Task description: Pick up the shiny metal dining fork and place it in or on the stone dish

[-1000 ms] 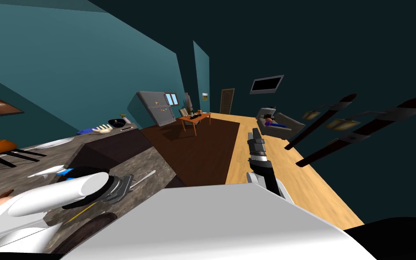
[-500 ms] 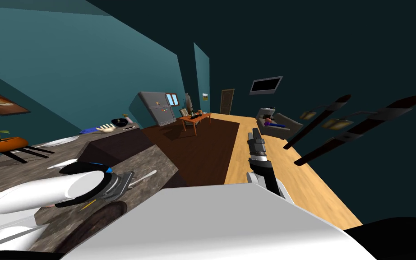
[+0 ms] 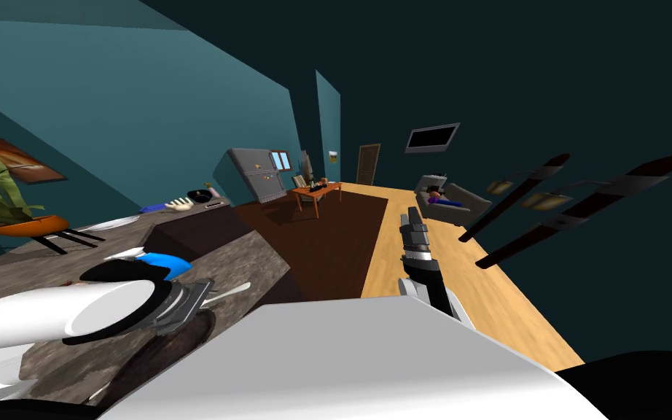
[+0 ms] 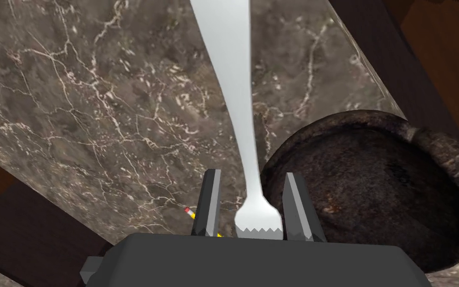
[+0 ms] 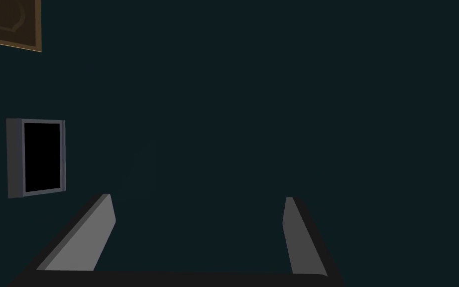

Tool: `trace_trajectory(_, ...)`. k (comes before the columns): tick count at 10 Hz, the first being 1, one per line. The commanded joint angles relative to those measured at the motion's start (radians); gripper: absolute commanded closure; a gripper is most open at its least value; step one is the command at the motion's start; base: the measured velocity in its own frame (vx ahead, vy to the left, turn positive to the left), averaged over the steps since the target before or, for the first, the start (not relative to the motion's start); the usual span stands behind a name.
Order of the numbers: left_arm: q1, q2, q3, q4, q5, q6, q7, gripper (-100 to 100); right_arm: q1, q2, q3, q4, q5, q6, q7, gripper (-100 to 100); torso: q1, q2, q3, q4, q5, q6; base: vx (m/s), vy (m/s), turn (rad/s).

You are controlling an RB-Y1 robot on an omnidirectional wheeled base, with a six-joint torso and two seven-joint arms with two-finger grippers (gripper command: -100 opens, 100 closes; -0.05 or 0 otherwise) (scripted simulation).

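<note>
My left gripper (image 4: 247, 209) is shut on a plain light grey fork (image 4: 233, 74); the tines sit between the fingers and the handle points away from the hand. It hangs over a dark marble counter (image 4: 99, 114). Just beside the gripper lies a rough, dark brown stone dish (image 4: 373, 199), and the fork's head is at its rim. From the head camera, the left gripper (image 3: 200, 299) is above the dish (image 3: 159, 350) with the fork handle (image 3: 231, 292) sticking out. My right gripper (image 3: 411, 219) is raised over the floor with its fingers (image 5: 94, 234) open and nothing between them.
A pencil (image 4: 189, 211) lies on the counter by the left fingers. A blue object (image 3: 163, 264) sits behind the left hand. An orange planter (image 3: 25, 226) stands farther back. The counter's edge (image 3: 276, 262) drops to a brown rug.
My head view has hardly swung, but the counter and planter slid right a little. The left hand, still holding the fork, sits lower and closer to the stone dish. The right arm has not moved.
</note>
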Motion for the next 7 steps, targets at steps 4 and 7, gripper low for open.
trace_trajectory(4, 0.086, 0.015, 0.1, -0.04, 0.075, 0.015, 0.085, 100, 0.0, 0.0, 0.0, 0.0, 0.0, 0.0, 0.0, 0, 0.004, -0.002, -0.001, 0.0, 0.001, 0.0, -0.008, 0.023, 0.066)
trace_trajectory(7, 0.125, 0.011, 0.159, -0.05, 0.105, 0.021, 0.132, 100, 0.0, 0.0, 0.0, 0.0, 0.0, 0.0, 0.0, 0, 0.007, -0.003, -0.002, 0.0, 0.002, -0.001, 0.001, 0.056, 0.044)
